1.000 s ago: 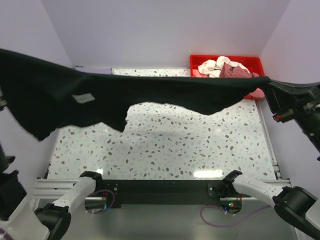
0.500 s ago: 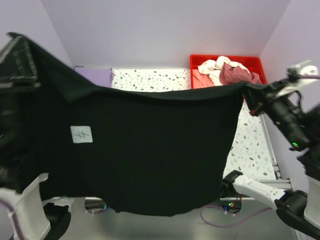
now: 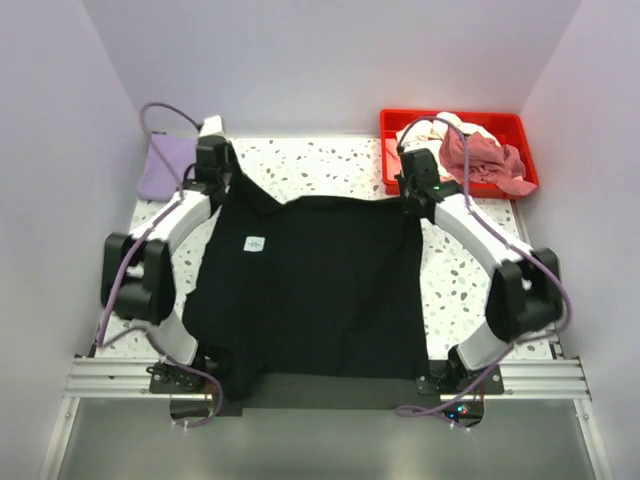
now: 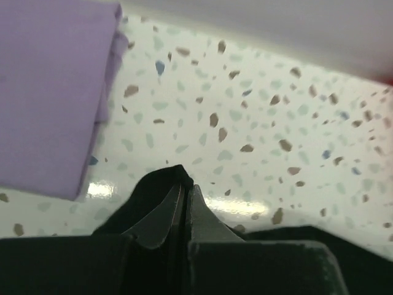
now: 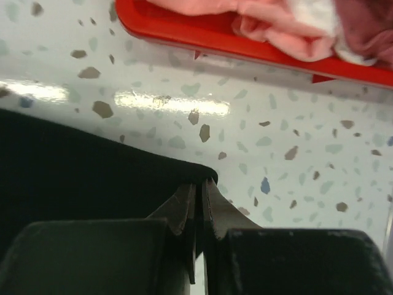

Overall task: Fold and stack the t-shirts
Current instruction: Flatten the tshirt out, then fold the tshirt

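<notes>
The large black t-shirt (image 3: pixel 310 290) hangs from both grippers over the speckled table, its near edge hanging over the front. My left gripper (image 3: pixel 222 178) is shut on its far left corner (image 4: pixel 161 181). My right gripper (image 3: pixel 410 197) is shut on its far right corner (image 5: pixel 199 172). A folded lavender t-shirt (image 3: pixel 165 166) lies at the far left and shows in the left wrist view (image 4: pixel 49 92). Pale pink, white and dusty-rose t-shirts (image 3: pixel 470 150) are heaped in the red tray; a pink one shows in the right wrist view (image 5: pixel 270 27).
The red plastic tray (image 3: pixel 388 122) stands at the far right corner, its rim (image 5: pixel 184 34) close beyond my right gripper. Purple cables loop above both arms. Lavender walls enclose the table on three sides.
The black t-shirt was held high and stretched between both grippers; now it is lower, both grippers still holding its far corners above the table.
</notes>
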Robot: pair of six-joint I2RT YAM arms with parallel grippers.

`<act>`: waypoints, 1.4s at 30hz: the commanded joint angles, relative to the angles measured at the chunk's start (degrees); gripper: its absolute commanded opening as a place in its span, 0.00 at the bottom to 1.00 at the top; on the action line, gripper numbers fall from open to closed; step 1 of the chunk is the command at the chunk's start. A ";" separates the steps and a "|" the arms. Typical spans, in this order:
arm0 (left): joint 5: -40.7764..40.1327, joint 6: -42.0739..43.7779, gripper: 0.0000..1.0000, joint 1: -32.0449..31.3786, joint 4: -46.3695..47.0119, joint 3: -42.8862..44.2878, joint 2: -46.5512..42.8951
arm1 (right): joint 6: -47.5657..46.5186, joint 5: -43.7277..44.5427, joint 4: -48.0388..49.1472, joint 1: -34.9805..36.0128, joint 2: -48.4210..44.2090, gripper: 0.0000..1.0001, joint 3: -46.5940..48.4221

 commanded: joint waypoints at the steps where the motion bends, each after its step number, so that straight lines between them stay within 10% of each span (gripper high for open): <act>1: 1.56 2.32 0.00 -0.02 4.62 7.54 10.31 | -1.53 -6.57 8.55 -3.23 8.94 0.00 2.82; 15: 0.34 3.38 0.00 -0.02 4.24 10.22 17.48 | -4.34 -7.73 7.41 -5.70 20.13 0.00 10.12; 42: -14.95 -21.99 0.00 -7.57 -22.62 -12.46 -16.79 | -13.75 -14.06 -3.58 -5.70 5.72 0.00 4.06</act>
